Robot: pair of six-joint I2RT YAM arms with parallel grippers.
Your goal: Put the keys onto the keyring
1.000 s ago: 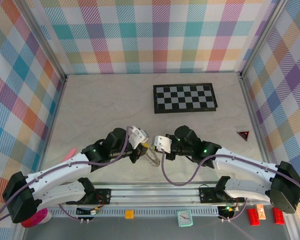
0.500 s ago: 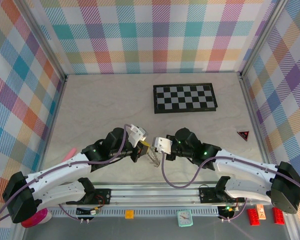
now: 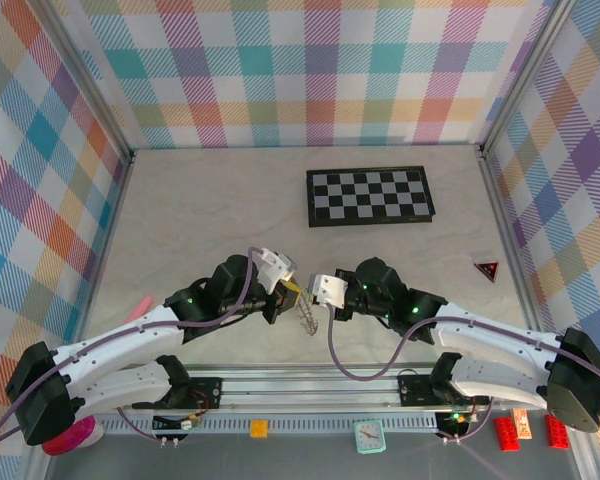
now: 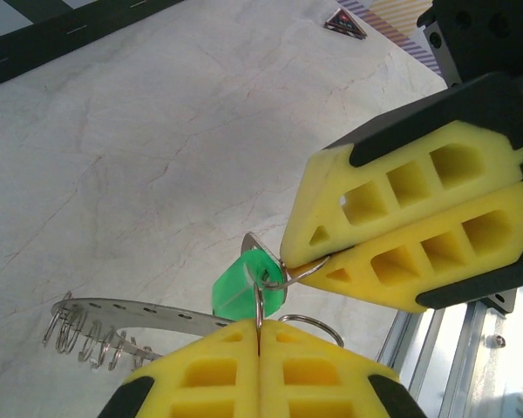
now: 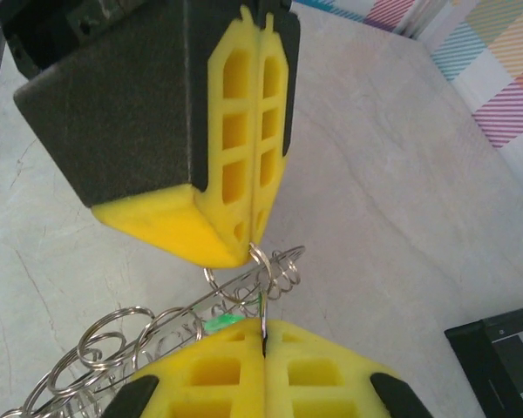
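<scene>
**A:** So, where's the key?

**B:** The green key (image 4: 244, 286) hangs between the tips, with the keyring (image 4: 126, 310) dangling well above the table (image 4: 113, 157). I'd judge the wire light, stiff and slippery, so pinch the loops, not the blade.

**A:** Claws?

**B:** Left gripper (image 4: 259, 331) and right gripper (image 4: 289, 259) meet tip to tip, wrists angled inward, both clamped shut on keyring loops.

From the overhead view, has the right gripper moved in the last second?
Hardly at all. The right gripper, jaws shut on a thin silver wire ring, has stayed almost in place, on the near side of the flat black-and-white checkerboard.
</scene>
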